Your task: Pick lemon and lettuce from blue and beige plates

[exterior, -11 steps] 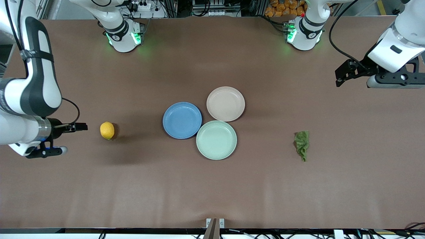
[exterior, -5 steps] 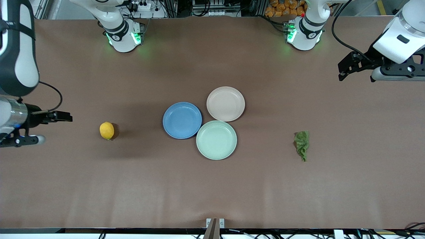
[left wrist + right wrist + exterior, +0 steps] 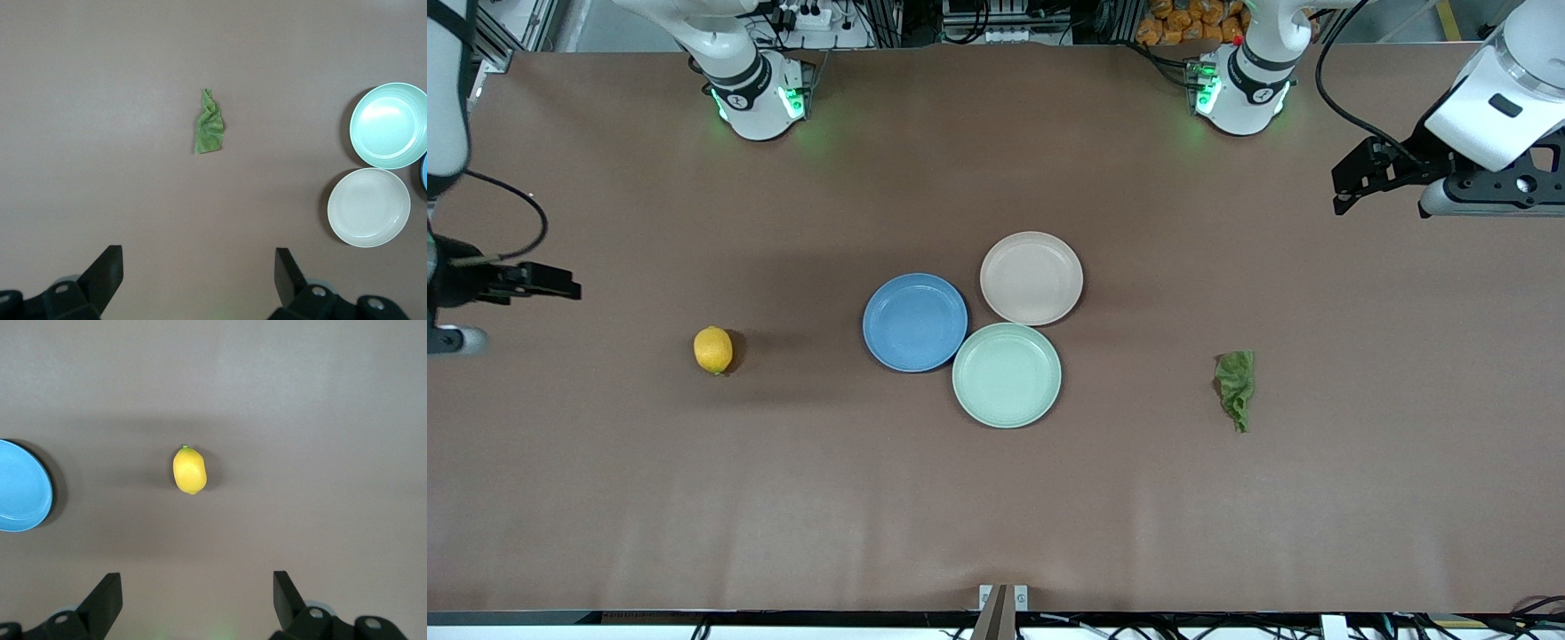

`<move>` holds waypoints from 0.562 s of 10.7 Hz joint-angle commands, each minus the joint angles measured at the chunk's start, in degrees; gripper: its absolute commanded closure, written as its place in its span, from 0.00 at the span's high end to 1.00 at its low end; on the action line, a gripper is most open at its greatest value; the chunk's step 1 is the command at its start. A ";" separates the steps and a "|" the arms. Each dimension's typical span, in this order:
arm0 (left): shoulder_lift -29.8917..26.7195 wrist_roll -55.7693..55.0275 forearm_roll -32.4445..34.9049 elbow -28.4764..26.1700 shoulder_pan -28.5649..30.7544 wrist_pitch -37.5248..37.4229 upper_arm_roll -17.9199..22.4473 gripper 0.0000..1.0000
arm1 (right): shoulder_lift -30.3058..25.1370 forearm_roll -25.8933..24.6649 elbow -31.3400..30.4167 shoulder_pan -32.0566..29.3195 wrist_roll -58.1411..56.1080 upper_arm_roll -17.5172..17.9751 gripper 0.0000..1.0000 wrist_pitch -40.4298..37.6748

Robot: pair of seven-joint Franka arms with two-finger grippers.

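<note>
Nothing stands between either hand and its item; the brown tabletop (image 3: 996, 498) around both is bare.

Three plates are grouped at mid-frame in the front view. They are the blue plate (image 3: 914, 321), the beige plate (image 3: 1032, 277) above it in the frame, and a mint-green plate (image 3: 1007, 374) lowest in the frame. Their rims touch or nearly touch, and none carries anything.

One lemon (image 3: 713, 349) lies on the tabletop, well apart from the blue plate, toward the right arm's end. It is small, oval and yellow, with a green stem point visible in the right wrist view.

One lettuce (image 3: 1236, 377) leaf lies on the tabletop toward the left arm's end, well apart from the plates. It is dark green and wrinkled, with its narrow tip pointing to the frame's lower edge.

The right hand (image 3: 551, 286) hangs over the tabletop at the frame's edge, fingers spread wide and holding nothing. The left hand (image 3: 1343, 188) hangs in the upper part of the frame at the left arm's end, likewise wide open and empty.
</note>
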 commanded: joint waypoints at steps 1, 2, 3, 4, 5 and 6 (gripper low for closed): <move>0.18 1.59 0.22 1.25 0.24 -1.25 -0.29 1.00 | -3.35 -0.16 -0.46 -0.49 0.60 0.43 1.00 -0.73; 0.18 1.59 0.31 1.25 0.24 -1.25 -0.29 1.00 | -4.23 -0.16 -0.46 -0.32 0.69 0.43 1.00 -2.03; 0.18 1.59 0.31 1.33 0.24 -1.25 -0.29 1.00 | -5.54 -0.16 -0.38 -0.05 0.78 0.52 1.00 -3.96; 0.18 1.59 0.31 1.33 0.24 -1.25 -0.29 1.00 | -6.43 0.10 -0.72 -0.05 0.78 0.60 1.00 -4.59; 0.18 1.25 0.05 1.25 0.15 -1.25 -0.20 1.00 | -7.04 0.63 -0.73 -0.05 0.78 0.60 1.00 -5.73; 0.18 1.24 -0.13 1.33 0.15 -1.25 -0.20 1.00 | -7.75 0.63 -0.99 -0.05 0.78 0.60 1.00 -6.61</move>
